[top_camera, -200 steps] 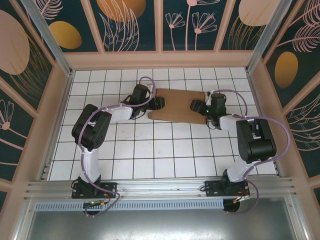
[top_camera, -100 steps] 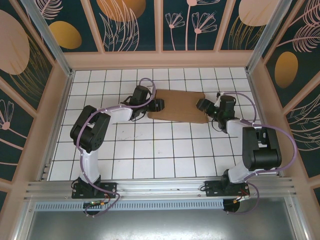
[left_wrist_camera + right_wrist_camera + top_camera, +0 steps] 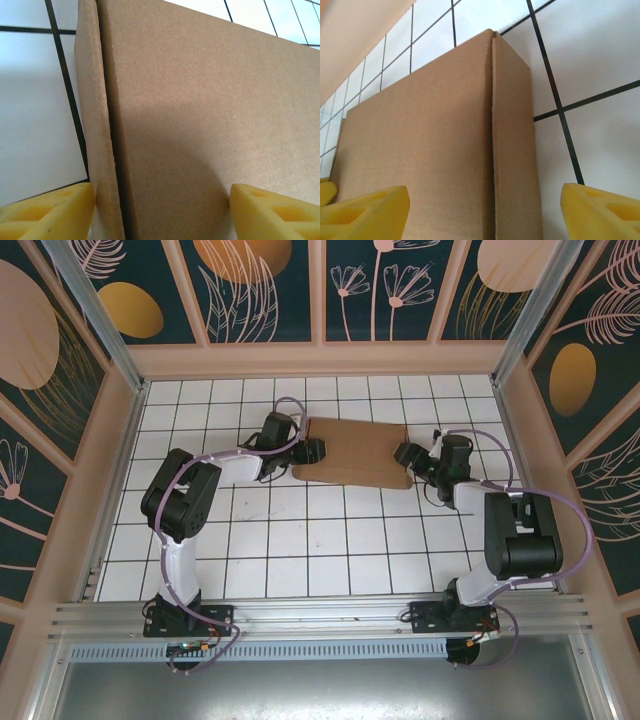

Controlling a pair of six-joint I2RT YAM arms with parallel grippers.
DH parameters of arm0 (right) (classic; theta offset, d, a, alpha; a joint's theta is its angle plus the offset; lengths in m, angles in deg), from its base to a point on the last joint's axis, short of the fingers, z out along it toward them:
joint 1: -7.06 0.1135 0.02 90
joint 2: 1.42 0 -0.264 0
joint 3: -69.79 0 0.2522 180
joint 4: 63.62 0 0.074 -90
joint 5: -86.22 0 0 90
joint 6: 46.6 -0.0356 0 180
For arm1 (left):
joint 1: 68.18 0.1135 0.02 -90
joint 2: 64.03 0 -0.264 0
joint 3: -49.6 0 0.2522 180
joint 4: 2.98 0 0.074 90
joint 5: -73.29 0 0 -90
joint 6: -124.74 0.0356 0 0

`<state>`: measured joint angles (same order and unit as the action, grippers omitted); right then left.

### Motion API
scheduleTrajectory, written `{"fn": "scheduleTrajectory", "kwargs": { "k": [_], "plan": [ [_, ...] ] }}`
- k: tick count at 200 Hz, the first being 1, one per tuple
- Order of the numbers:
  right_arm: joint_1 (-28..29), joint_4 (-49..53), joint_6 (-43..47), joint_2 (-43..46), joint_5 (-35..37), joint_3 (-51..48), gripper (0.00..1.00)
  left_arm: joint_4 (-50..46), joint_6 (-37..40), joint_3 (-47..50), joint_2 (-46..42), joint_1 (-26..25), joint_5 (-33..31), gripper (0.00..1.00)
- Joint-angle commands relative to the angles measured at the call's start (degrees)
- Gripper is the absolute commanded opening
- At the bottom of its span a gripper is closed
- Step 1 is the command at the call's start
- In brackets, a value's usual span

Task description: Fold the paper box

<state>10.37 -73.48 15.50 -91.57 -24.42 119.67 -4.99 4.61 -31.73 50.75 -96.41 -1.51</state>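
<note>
The plain brown corrugated cardboard paper box (image 3: 355,452) lies flat on the white tiled desk (image 3: 300,540), in the far middle of it, between my two arms; from above it reads as a broad, roughly rectangular sheet, its left end at my left claw (image 3: 315,450) and its right end at my right claw (image 3: 405,453).

My left claw (image 3: 160,212) stands wide apart; its yellow foam fingertips (image 3: 50,212) sit at the two lower corners of the wrist view with the cardboard (image 3: 200,125) between them; the left-hand fingertip is just beside, perhaps touching, the outer edge of a narrow strip of card that runs along the box's side, parted from the main panel by a dark crease; the other fingertip shows against the main panel; I cannot tell whether either one presses on the card.

My right claw (image 3: 482,212) is also spread wide; one yellow fingertip (image 3: 365,212) shows against the brown panel (image 3: 430,150), the other over bare white tile beyond the box's edge; a narrow side strip, set off by a straight crease, lies between them; nothing is clamped in this claw.
</note>
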Motion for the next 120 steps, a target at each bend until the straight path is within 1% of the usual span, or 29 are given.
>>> {"fn": "scheduleTrajectory", "kwargs": {
  "k": [1,24,39,51,63,82,105,120],
  "plan": [
    [-0.4,0.07,0.49,-2.7,0.24,0.73,0.74,0.25,-0.73,1.08,-3.96,0.19,1.43,0.73],
    [-0.37,-0.29,0.13,-4.59,0.29,0.58,0.68,1.05,-1.08,1.69,-7.11,0.19,2.1,0.75],
    [-0.25,-0.28,0.19,-5.65,0.34,0.71,0.66,2.28,-0.86,2.64,-9.22,0.19,2.14,0.77],
    [-0.17,-0.2,0.44,-6.08,0.58,0.71,0.66,4.21,-0.75,4.36,-11.38,0.19,0.53,0.76],
    [-0.06,-0.23,0.64,-6.23,0.6,0.62,0.66,3.54,0.0,4.87,-12.2,0.19,-2.97,0.75],
    [0.07,-0.71,0.54,-6.19,0.05,0.46,0.65,-0.87,1.54,2.69,-9.64,0.37,-4.83,0.74],
    [0.03,-1.01,0.67,-5.62,-0.79,0.53,0.66,-1.27,0.91,1.45,-5.49,0.63,-3.54,0.68],
    [0.07,-0.91,1.15,-4.82,-0.93,0.62,0.68,-0.92,0.41,0.32,-2.73,0.96,-1.38,0.64]
  ]
}}
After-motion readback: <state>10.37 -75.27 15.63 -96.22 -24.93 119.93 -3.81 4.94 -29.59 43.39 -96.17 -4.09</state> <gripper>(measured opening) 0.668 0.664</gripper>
